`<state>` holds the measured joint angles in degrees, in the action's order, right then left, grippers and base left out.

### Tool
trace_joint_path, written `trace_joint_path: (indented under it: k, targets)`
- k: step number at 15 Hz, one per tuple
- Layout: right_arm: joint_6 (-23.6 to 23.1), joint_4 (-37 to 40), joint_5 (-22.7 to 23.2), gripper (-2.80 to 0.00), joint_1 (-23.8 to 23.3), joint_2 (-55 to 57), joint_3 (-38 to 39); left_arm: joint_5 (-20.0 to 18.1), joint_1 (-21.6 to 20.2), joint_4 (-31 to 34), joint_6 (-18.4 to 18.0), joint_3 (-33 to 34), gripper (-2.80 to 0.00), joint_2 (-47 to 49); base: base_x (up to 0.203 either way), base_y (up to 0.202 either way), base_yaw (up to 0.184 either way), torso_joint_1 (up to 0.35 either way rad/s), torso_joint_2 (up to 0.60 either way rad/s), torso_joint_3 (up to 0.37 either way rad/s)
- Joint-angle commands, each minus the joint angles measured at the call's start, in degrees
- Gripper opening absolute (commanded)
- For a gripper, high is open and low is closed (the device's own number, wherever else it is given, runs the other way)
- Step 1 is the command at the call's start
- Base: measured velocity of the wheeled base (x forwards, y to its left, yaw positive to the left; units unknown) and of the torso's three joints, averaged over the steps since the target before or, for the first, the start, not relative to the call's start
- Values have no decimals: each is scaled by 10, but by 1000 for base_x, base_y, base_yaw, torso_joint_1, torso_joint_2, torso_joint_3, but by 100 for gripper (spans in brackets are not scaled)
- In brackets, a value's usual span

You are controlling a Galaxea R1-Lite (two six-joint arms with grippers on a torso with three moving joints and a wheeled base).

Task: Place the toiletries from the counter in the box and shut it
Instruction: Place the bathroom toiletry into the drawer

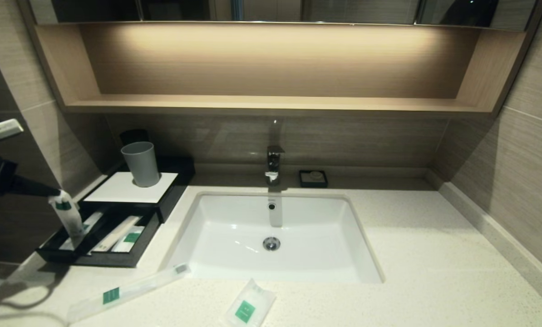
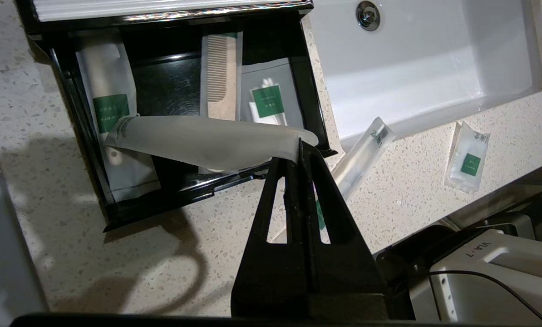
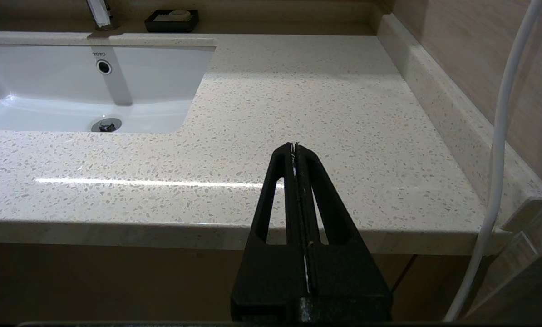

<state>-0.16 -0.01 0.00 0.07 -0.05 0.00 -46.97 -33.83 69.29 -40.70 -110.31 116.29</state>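
My left gripper (image 2: 298, 149) is shut on one end of a frosted white packet (image 2: 198, 143), which hangs from the gripper (image 1: 52, 194) over the open drawer of the black box (image 1: 103, 260). The held packet (image 1: 67, 217) hangs with its lower end down in the drawer (image 2: 78, 118). A toothbrush packet (image 1: 125, 290) (image 2: 364, 152) lies on the counter (image 1: 411, 254) in front of the box. The small white sachet (image 1: 248, 309) (image 2: 467, 159) lies near the counter's front edge. My right gripper (image 3: 294, 146) is shut and empty, parked over the counter's front right edge.
The drawer holds a green-labelled packet (image 2: 110, 111), a comb (image 2: 219, 75) and a small pack (image 2: 268, 100). A grey cup (image 1: 140, 163) stands on the box's white top. The sink (image 1: 234, 227), faucet (image 1: 274, 163) and soap dish (image 1: 313, 178) lie to the right.
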Motion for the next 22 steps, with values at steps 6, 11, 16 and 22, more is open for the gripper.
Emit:
trace_joint_path:
  k: [6, 11, 16, 22]
  targets:
    - [0, -1, 0, -280, 0, 0, 1, -1, -46, 11, -26, 1, -280, -5, 0, 0, 0, 0, 0, 0]
    - [0, -1, 0, -280, 0, 0, 1, 0, -65, 30, -32, 2, -280, -13, 0, 0, 0, 0, 0, 0]
    - [0, -1, 0, -280, 0, 0, 1, 1, -77, 91, -78, 4, -280, -20, 0, 0, 0, 0, 0, 0]
    - [0, -1, 0, -280, 0, 0, 1, 30, -96, 121, -111, 4, -280, -10, 0, 0, 0, 0, 0, 0]
